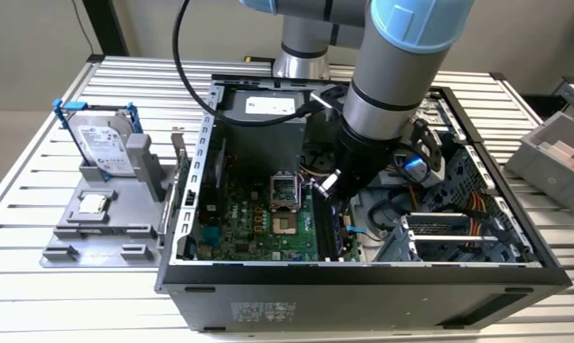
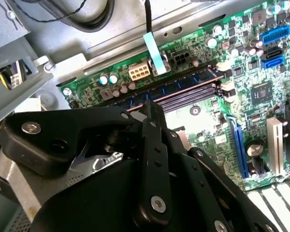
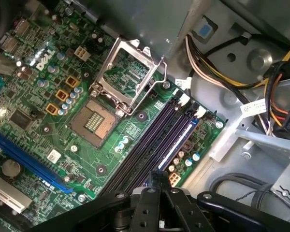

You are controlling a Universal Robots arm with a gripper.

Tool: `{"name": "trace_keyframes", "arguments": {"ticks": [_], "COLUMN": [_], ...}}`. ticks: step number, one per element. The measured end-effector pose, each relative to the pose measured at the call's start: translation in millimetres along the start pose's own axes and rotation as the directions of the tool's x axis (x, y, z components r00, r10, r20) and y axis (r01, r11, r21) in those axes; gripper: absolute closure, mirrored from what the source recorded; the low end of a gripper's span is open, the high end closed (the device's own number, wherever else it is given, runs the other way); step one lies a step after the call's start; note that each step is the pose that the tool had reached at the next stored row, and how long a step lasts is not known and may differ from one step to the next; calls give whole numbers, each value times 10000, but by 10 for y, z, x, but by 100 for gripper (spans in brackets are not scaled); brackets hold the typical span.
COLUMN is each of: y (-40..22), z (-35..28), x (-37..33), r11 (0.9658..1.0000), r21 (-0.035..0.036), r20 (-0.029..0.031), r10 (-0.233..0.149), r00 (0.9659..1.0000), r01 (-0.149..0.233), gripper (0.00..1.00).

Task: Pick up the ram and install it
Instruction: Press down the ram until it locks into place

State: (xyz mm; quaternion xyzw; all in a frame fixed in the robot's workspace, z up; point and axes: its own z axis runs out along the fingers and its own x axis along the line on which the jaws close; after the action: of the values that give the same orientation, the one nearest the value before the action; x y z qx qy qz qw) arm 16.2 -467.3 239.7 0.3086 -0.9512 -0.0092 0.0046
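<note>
With fingers together, hand (image 1: 332,187) above ram (image 2: 176,86).

End effector (image 1: 332,187) tip sits low in the case (image 1: 363,275) in the exterior view; fingers are together. In both wrist views its black linkage (image 2: 150,169) blocks the near ends of the memory slots (image 3: 154,140). Ram (image 2: 174,87) shows as a bluish edge in the slot row in the second wrist view; its near end is hidden behind the linkage, and how deep it seats can't be told. Arm (image 1: 401,64) is cut by the top edge and covers part of the case interior.
</note>
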Motion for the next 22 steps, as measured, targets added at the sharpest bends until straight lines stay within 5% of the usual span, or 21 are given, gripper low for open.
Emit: {"name": "trace_keyframes", "arguments": {"ticks": [11, 18, 22], "y": [-2, -3, -3], "z": [0, 0, 1], "x": [-2, -5, -5], "r11": [9946, 9882, 9826], "r21": [-38, -132, -135], "r20": [12, 92, 88], "r10": [-1041, -1527, -1852], "r00": [9946, 9882, 9827], "r01": [1041, 1529, 1853], "gripper": [100, 100, 100]}}
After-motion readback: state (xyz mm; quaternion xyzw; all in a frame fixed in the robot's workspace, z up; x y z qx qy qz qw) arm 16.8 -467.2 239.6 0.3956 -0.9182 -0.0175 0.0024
